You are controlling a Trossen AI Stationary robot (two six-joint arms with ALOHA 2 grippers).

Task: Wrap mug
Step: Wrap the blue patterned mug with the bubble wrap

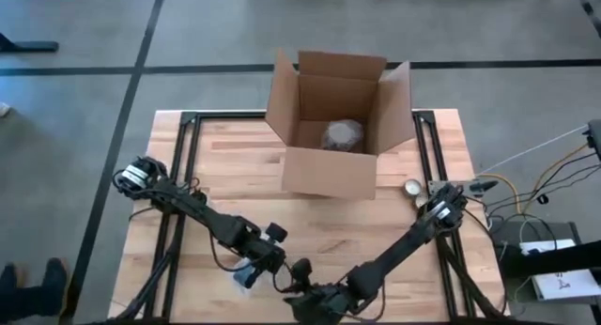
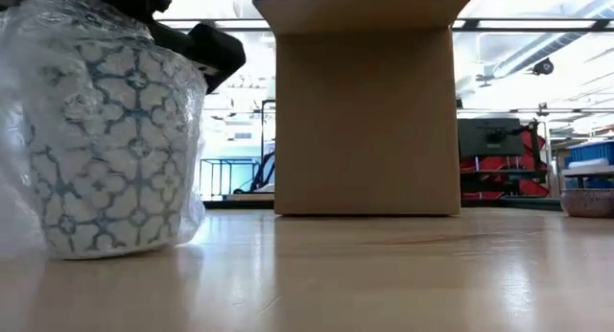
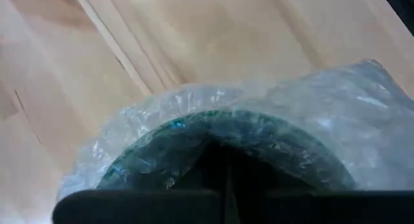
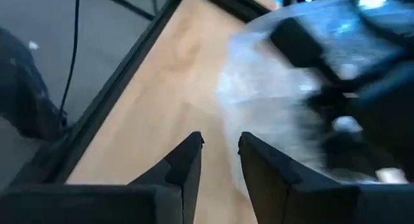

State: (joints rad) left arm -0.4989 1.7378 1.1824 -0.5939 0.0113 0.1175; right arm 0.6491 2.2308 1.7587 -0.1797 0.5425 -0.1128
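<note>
Low view: blue-patterned white ceramic mug (image 2: 106, 145) in clear bubble wrap (image 2: 19, 130) near surface front edge, left fingers' state unclear, right fingers (image 4: 187, 160) slightly apart, empty.

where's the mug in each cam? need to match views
High view: mug, near the table's front edge left of centre, under the left gripper.
Low view: mug at far left, upright, blue-patterned, sheathed in bubble wrap.
Left wrist view: mug rim seen from above, wrap around it.
Right wrist view: only blurred wrap shows; mug itself not discernible.
Shared landmark: the bubble wrap; the cardboard box shows only in the high and low views.
</note>
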